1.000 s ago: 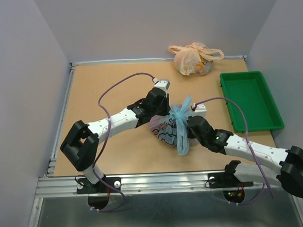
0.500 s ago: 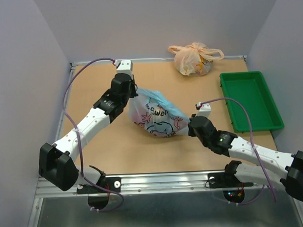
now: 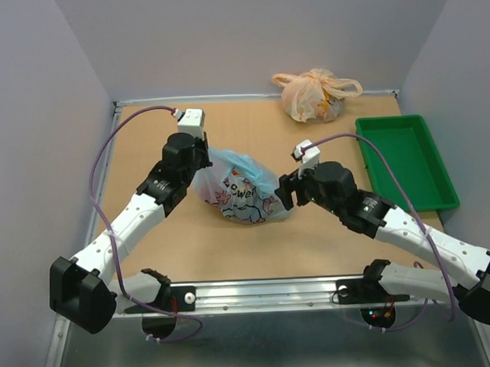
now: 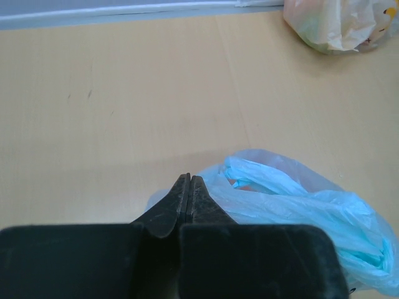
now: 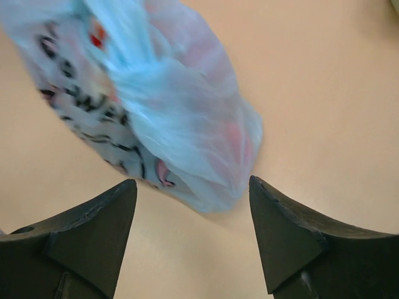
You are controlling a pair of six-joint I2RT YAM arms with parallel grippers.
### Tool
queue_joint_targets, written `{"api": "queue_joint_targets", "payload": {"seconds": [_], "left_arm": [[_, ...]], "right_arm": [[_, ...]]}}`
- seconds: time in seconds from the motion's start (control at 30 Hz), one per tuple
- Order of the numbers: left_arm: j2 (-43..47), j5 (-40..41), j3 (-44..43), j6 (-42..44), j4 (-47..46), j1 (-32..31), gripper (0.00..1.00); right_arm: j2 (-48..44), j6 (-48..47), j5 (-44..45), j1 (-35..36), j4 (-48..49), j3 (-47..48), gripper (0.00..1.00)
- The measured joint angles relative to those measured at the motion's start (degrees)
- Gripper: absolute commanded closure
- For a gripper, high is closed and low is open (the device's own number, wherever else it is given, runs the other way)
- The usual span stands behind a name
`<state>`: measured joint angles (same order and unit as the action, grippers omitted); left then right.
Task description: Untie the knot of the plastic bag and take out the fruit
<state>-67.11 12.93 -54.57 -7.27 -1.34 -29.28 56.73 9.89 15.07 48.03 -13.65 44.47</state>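
Right gripper (image 5: 192, 184) newly wide beside one plastic bag (image 3: 239, 190); one orange bag (image 3: 310, 95)

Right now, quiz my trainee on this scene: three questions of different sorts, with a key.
1. True or false: the right end effector stands open, facing the plastic bag.
2. Fill in: the left end effector is ___.
3. Which lies nearest the green tray? A. plastic bag B. peach-orange bag C. left end effector

Key: 1 true; 2 shut; 3 B.
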Motion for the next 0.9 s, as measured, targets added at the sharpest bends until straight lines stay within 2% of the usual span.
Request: {"api": "queue_joint_targets", "payload": {"seconds": [0.23,0.37,0.47,0.57,0.6,0.63,0.67,0.73,0.9], "left_arm": [[1.3,-0.4,0.3,0.4,-0.4,0.1,1.00],[2.3,-0.3,0.7,0.5,-0.6,0.1,1.00],[3.0,0.4,0.7,0.7,-0.6,0.1,1.00],[3.7,1.4,0.7,0.9,-0.6,0.1,1.00],[3.8,1.9,0.7,1.0,-0.6,0.1,1.00],[4.0,2.5,0.7,1.0,-0.6,0.1,1.00],[4.2,3.0,0.7,1.0,-0.7,0.2,1.00],[4.3,4.0,0.7,1.0,-0.7,0.4,1.00],[4.2,6.1,1.2,0.8,-0.8,2.4,1.00]], "right_arm": [[12.7,-10.6,-12.5,0.0,2.2,15.1,0.23],[19.9,-13.7,-15.3,0.0,1.6,17.6,0.23],[23.2,-15.1,-15.8,0.0,0.8,18.9,0.27],[24.7,-15.9,-15.0,0.0,0.8,19.7,0.42],[24.7,-15.9,-14.7,0.0,0.7,19.7,0.59],[24.7,-16.0,-13.9,0.0,0.7,19.7,0.69],[24.7,-16.2,-13.0,0.0,0.7,19.7,0.86],[24.7,-16.2,-11.2,0.0,0.7,19.6,0.98],[23.6,-16.0,-6.7,0.0,0.8,19.3,0.99]]}}
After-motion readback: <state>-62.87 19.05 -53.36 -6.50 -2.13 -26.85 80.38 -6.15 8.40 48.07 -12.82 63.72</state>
